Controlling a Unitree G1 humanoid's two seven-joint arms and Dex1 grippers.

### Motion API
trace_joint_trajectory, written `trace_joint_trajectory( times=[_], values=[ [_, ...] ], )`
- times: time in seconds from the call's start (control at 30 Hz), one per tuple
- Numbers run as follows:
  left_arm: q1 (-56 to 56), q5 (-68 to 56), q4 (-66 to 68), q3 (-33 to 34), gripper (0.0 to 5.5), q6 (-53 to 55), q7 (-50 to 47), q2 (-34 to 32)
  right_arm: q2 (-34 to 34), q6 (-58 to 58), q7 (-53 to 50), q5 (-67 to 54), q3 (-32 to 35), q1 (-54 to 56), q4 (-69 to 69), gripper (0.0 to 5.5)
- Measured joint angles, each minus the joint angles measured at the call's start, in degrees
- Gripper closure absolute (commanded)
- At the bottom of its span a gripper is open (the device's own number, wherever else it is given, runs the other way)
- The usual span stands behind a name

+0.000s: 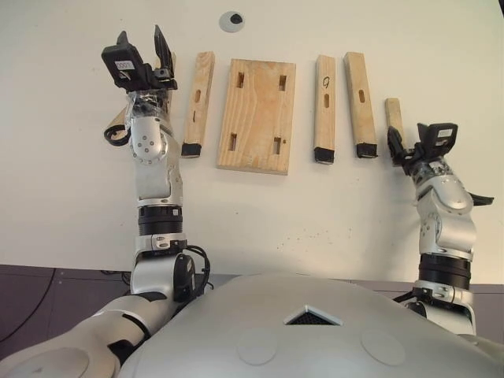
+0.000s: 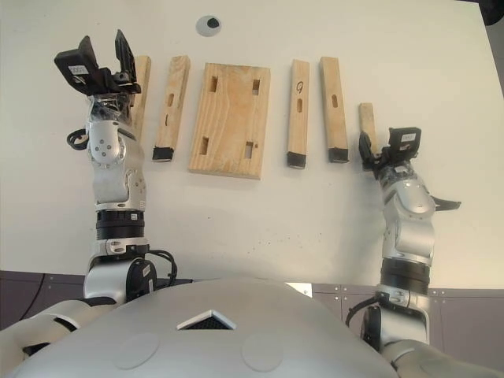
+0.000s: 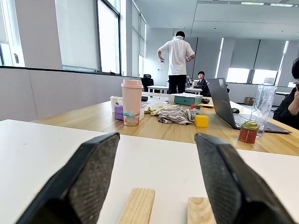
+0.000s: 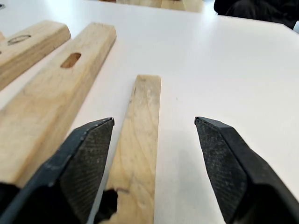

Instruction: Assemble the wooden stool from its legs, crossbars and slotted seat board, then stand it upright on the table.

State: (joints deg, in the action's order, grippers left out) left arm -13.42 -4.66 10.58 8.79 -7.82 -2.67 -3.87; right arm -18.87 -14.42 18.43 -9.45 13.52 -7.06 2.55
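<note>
Nothing joined yet, pickup step I'd say: right gripper (image 4: pixel 154 122) wide apart over the short crossbar (image 4: pixel 140 140) toward the right edge of the table (image 1: pixel 441 47), left gripper (image 1: pixel 142 35) gaping empty; next, lower and pinch

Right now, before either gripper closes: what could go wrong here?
1. The right gripper is open over the short crossbar, which sits nearer one finger; closing may skew it.
2. That finger is close to the neighbouring slotted leg and could nudge it.
3. The open left gripper hangs by the outermost leg, which its arm partly hides, so aiming there is uncertain.
</note>
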Motion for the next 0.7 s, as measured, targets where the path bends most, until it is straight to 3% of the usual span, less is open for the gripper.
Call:
trace_joint_trajectory(
  times=[0.4, 0.53, 0.6, 0.7],
  values=[
    [0.57, 0.66, -0.59, -0.14, 2.54, 0.35, -0.49, 0.23, -0.32, -8.23, 0.99, -1.58, 0.22, -1.51, -3.45, 4.19],
    [0.25, 1.10, -0.60, 0.18, 2.54, 0.80, -1.20, 0.00, -0.18, -7.04, -1.04, -1.58, 2.22, 0.92, -0.70, 4.19],
    [-0.48, -4.37, -3.64, 0.21, 2.54, 5.67, 4.23, -0.72, 0.16, -4.05, -2.72, -1.38, 3.03, 2.44, 0.27, 4.19],
    [-1.86, -18.70, -12.40, -3.05, 2.54, 19.35, 15.91, -0.57, 0.53, 5.26, -0.45, -1.79, 0.05, 13.22, -1.87, 4.19]
  ],
)
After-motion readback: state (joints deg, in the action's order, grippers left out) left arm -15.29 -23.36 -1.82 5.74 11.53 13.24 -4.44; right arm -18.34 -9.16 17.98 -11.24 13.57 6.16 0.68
